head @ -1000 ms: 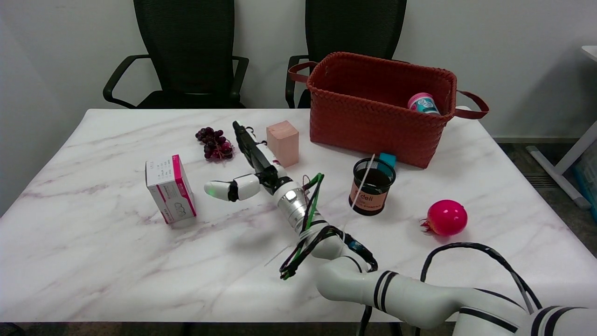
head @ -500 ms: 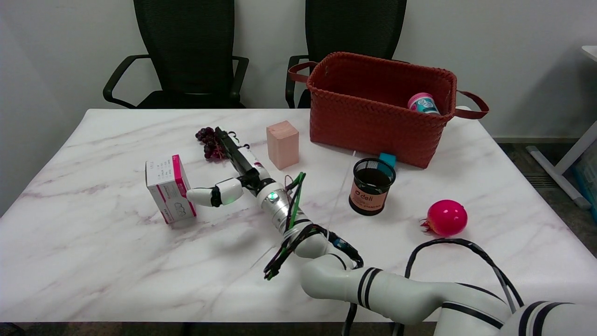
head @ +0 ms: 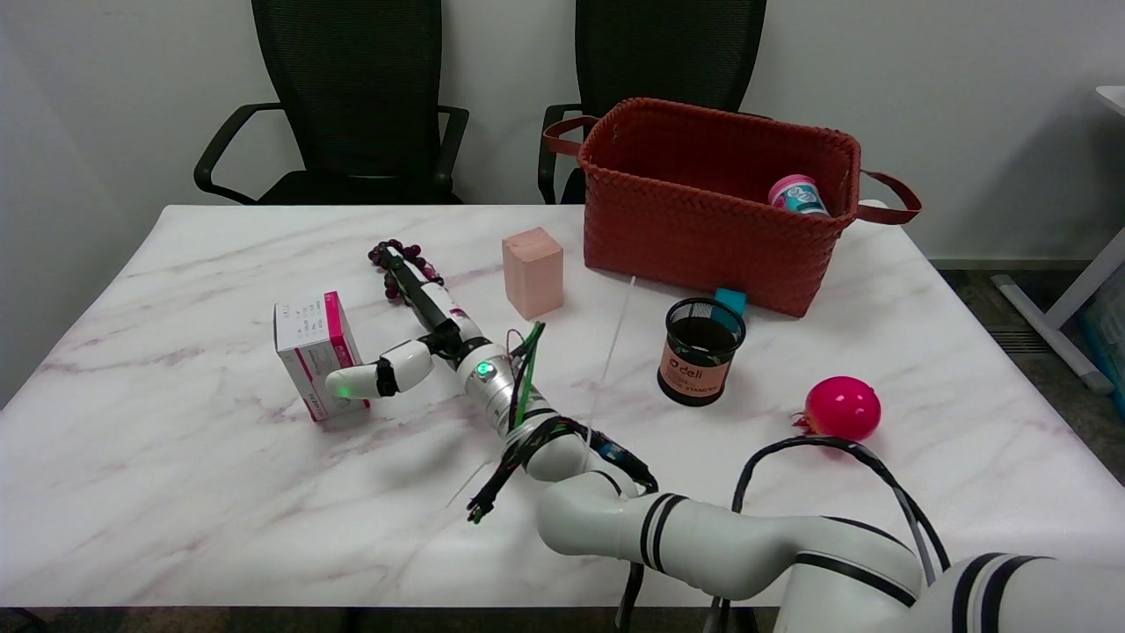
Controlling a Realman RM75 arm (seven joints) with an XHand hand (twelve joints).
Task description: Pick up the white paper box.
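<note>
White box on the table's left side, right hand spread just beside it.

The white box (head: 318, 356), trimmed in pink, stands upright on the marble table (head: 176, 492). The right hand (head: 413, 338) is spread wide and holds nothing: its thumb tip reaches the box's right face, its fingers (head: 413, 286) stretch away over the dark grapes (head: 387, 259). Farther right stand a pink block (head: 533, 271), a black mesh cup (head: 700, 350) and a red basket (head: 716, 202).

Right arm (head: 703, 545): glossy white shell, black bands at joints. Silver wrist with green LED. Black-and-white hand (head: 413, 338); black and green cables (head: 518, 440) bundled alongside.
</note>
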